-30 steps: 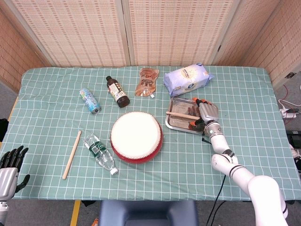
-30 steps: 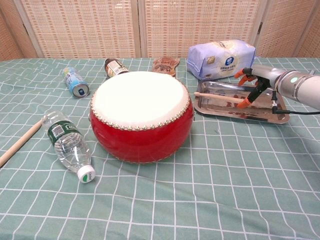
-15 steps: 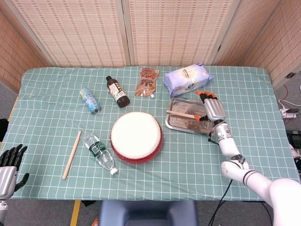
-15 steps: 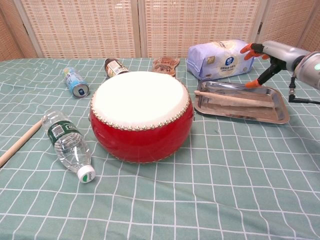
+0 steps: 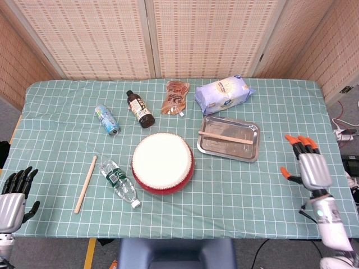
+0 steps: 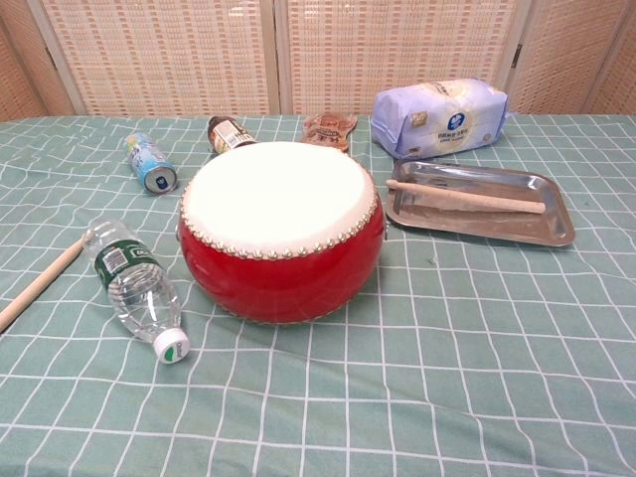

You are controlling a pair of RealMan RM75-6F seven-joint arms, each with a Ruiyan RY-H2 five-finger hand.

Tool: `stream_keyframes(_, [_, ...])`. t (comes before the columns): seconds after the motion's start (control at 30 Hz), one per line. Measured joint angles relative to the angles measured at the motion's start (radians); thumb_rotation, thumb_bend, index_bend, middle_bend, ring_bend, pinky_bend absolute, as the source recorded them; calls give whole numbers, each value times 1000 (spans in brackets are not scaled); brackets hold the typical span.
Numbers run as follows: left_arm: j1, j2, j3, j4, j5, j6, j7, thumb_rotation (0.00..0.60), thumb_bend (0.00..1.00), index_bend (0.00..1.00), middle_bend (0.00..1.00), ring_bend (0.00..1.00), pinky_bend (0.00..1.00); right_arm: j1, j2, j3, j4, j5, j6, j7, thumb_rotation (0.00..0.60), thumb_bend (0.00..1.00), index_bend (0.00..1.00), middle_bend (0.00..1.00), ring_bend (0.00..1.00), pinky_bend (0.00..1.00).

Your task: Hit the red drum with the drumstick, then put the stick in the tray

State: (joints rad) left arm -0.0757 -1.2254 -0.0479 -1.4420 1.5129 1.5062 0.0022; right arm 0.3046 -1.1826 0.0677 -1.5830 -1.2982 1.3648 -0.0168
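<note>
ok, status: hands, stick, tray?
Right robot hand open, clear of tray. Left robot hand open, idle. Drumstick lying in tray. Nothing in the way.

Wooden drumstick (image 5: 225, 137) lies in steel tray (image 5: 249, 152) beside red drum (image 5: 162, 162).

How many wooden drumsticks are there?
2. One drumstick lies inside the metal tray, right of the red drum. The other drumstick lies on the tablecloth left of the clear water bottle. None seem hidden.
</note>
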Motion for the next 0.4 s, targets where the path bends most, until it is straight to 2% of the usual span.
stream_keyframes(0.13, [-5, 4, -2, -18, 6, 3, 16, 600, 292, 0, 0, 0, 17, -103, 26, -69, -31, -75, 95, 24, 600, 310, 29, 72, 0, 15])
stream_keyframes(0.27, [-6, 8, -2, -30, 9, 7, 27, 600, 293, 0, 0, 0, 17, -167, 23, -104, -33, -137, 168, 52, 600, 316, 26, 66, 0, 6])
stream_keyframes(0.4, [-6, 11, -2, -36, 10, 13, 30, 600, 293, 0, 0, 0, 17, -206, 20, -118, -33, -185, 215, 72, 600, 316, 26, 66, 0, 5])
